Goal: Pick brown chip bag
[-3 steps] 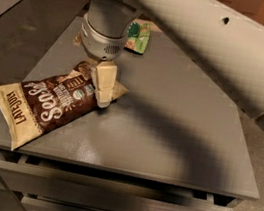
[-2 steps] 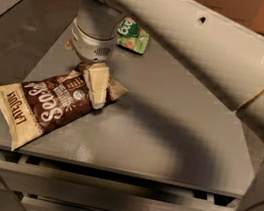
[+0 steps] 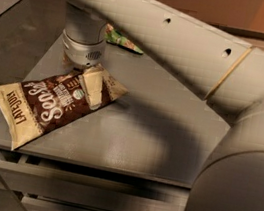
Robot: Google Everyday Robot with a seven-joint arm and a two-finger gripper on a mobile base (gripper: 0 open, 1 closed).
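One gripper [image 3: 92, 89], lower — on brown chip bag [image 3: 45, 108]

Grey cabinet top [image 3: 167, 134] fills the view, flat and matte, with drawer fronts [image 3: 91, 192] showing under its near edge. At the near left the brown chip bag [image 3: 50, 111] lies flat on a slant, its cream LATE JULY end towards the near-left corner, the other end pointing to the middle. The gripper [image 3: 93, 90] is down on that inner end, touching the bag. At the far edge, well apart, a green snack bag [image 3: 125, 41] lies on the top, partly hidden behind the arm [image 3: 184, 40]. Shadow darkens the top's right side
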